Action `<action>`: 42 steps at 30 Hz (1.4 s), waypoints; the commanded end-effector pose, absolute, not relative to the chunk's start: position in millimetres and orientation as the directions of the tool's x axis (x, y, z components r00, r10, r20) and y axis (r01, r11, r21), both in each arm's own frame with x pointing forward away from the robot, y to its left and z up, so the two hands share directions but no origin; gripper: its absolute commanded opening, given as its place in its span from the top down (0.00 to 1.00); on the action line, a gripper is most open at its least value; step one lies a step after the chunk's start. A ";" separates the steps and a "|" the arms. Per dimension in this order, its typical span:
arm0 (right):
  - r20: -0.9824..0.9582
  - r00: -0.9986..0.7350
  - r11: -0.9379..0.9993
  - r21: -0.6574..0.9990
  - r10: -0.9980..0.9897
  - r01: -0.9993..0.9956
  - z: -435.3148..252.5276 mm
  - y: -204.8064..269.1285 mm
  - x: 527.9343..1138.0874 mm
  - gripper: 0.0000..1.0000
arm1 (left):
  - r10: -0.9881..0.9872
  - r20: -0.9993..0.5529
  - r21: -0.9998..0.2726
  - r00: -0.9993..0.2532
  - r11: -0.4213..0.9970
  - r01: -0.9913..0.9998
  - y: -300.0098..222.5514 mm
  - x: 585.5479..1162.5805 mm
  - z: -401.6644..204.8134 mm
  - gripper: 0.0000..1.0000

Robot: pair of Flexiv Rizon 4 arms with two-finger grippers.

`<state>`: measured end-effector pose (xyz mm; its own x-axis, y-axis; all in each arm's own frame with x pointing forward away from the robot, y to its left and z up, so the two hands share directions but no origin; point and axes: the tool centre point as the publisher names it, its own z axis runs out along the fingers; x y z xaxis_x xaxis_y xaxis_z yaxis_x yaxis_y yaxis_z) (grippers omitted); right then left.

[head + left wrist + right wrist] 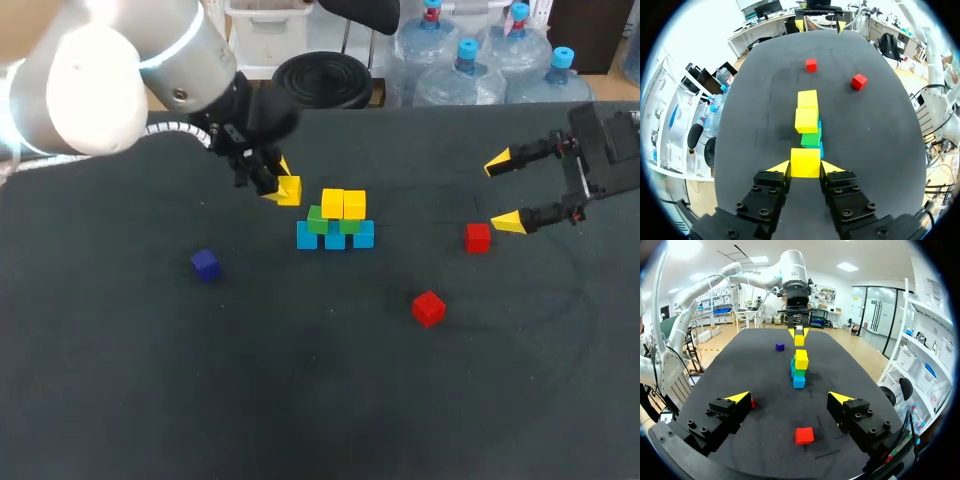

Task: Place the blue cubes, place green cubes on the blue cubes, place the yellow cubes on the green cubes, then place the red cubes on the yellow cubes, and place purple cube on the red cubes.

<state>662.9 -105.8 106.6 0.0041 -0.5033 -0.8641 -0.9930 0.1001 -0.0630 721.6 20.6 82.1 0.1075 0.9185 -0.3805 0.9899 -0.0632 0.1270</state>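
Over on the left of the head view, my left gripper [279,183] is clamped on a yellow cube [289,190], holding it just off the left end of the stack [335,222] in the middle of the dark table [300,400]. The stack has three blue cubes [335,238] in a row at the bottom, two green cubes [318,219] on those, and two side-by-side yellow cubes [343,204] on top. The purple cube [206,264] sits alone left of the stack. The two red cubes [428,308] are off to the right, one near the lower tip of my right gripper [505,192], which is wide open with nothing in it. Left wrist view: both tips press the yellow cube [805,162] from either side. The stack [811,138] lines up end-on right ahead, but I can't tell if they touch. Right wrist view: the right gripper [790,398] has its fingers spread, and one red cube lies on the table between them, touching neither. The other peeks out just beside one finger. The stack [799,371] is straight ahead, with the left gripper [799,334] and its yellow cube [799,340] beyond.
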 end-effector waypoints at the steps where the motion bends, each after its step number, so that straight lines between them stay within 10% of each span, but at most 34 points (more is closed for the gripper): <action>1: -0.865 0.005 0.101 -0.065 -0.503 -0.993 106.2 -105.5 662.8 0.00 | 0.919 -0.382 0.129 0.100 -0.054 0.990 14.1 719.1 81.9 1.00; 42: -0.865 0.005 0.101 -0.065 -0.503 -0.993 106.2 -105.5 662.8 0.00 | 0.921 -0.377 0.111 0.095 -0.056 0.992 -6.7 719.8 67.1 1.00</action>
<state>662.9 -105.8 106.6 0.0041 -0.5033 -0.8641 -0.9930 0.1001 -0.0630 717.3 -4.9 67.1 0.0956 0.9189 -0.3828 0.9919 -0.0555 0.1144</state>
